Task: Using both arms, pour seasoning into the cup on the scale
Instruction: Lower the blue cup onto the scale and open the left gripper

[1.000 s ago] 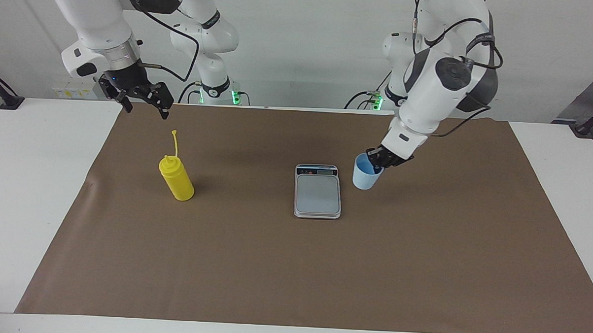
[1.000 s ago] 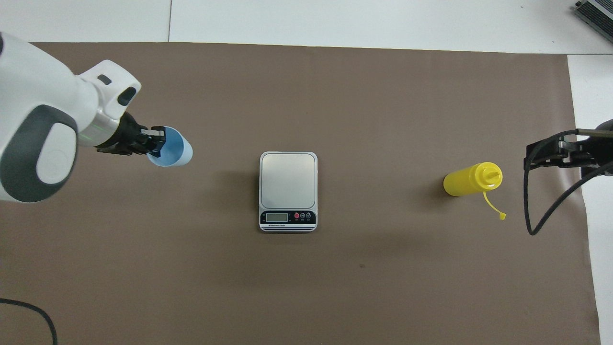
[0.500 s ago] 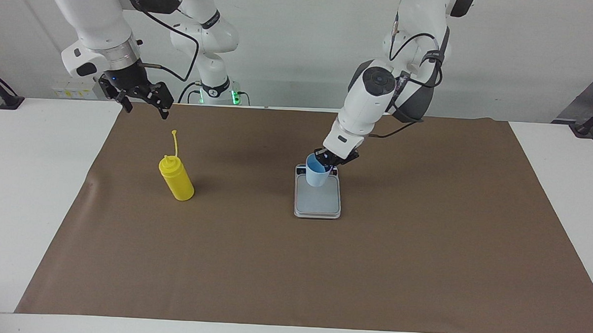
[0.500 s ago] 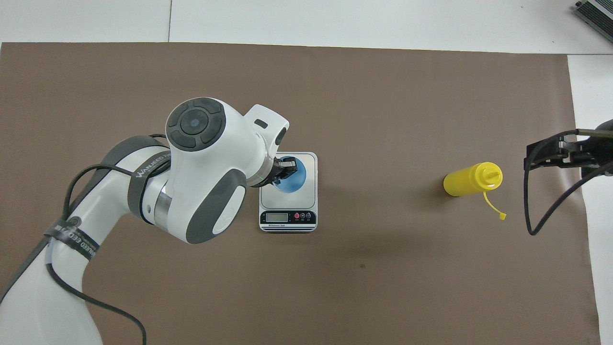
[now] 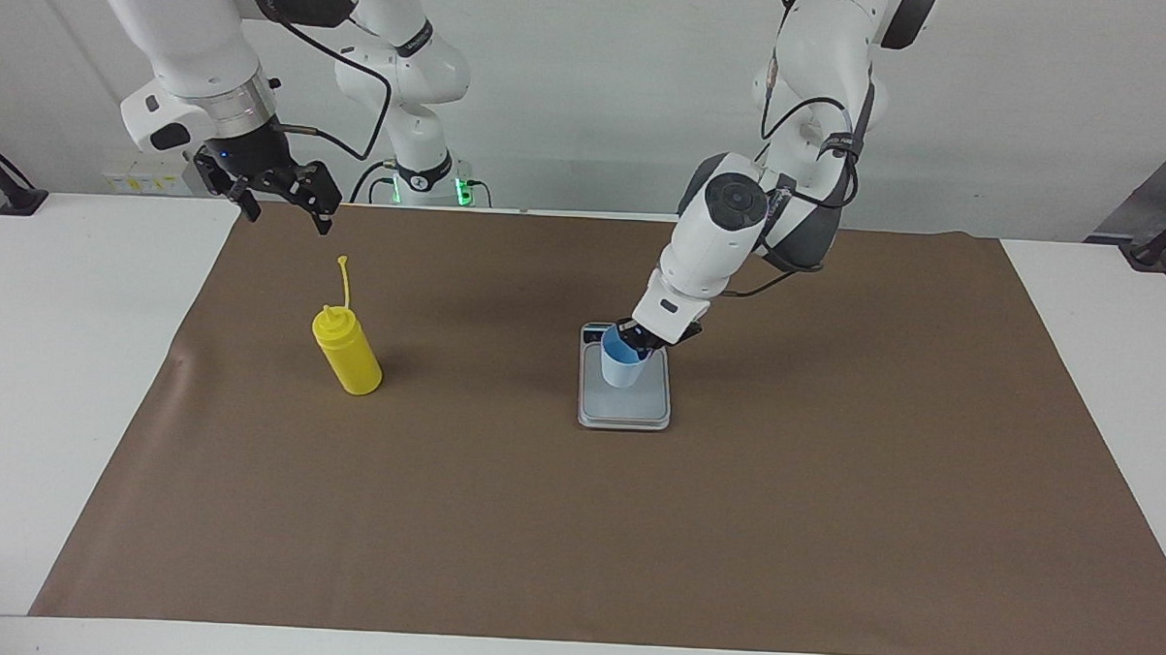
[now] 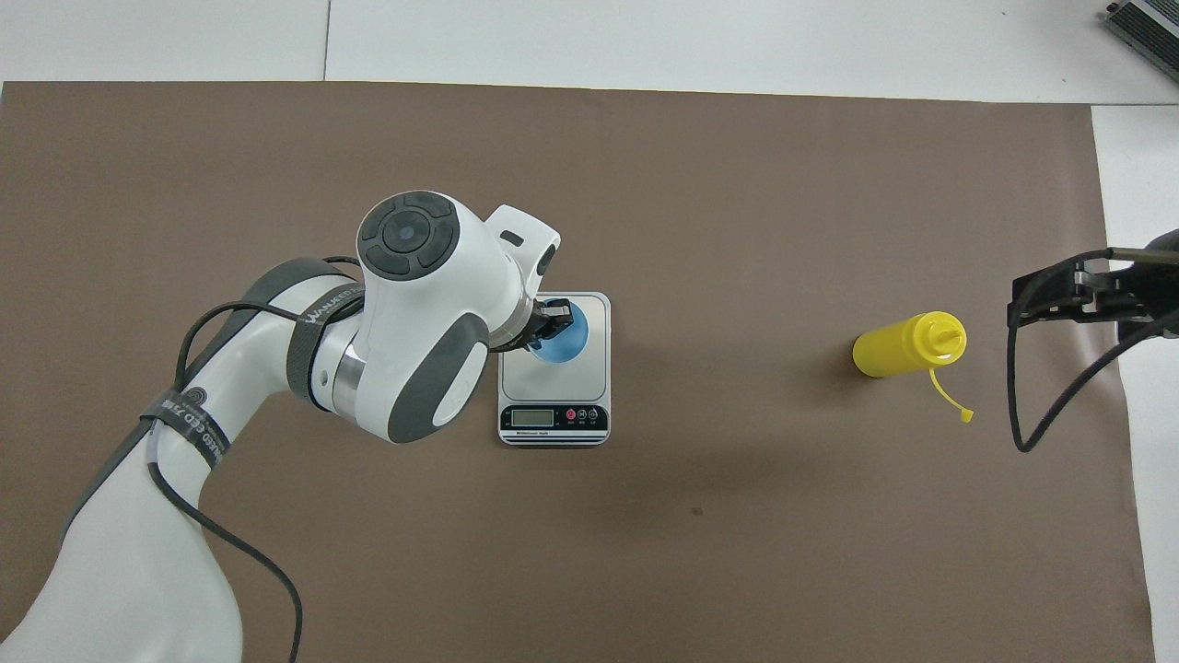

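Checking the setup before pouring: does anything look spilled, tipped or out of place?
Nothing stands out. The left gripper holds the light-blue tapered cup on the silver-grey kitchen scale; the yellow squeeze bottle stands upright, uncapped, below the open right gripper.

White jointed arms [image 5: 732, 226], grey elbow pads, black cables, dark lettered band, black two-finger ends

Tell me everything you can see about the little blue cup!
The cup is small and light blue with a deeper blue inside, has no handle, and narrows toward its bottom. It looks like plastic. It sits on or just above the grey plate of the scale, leaning a little. The left gripper is shut on its rim, one finger inside. I cannot tell if anything is in it.
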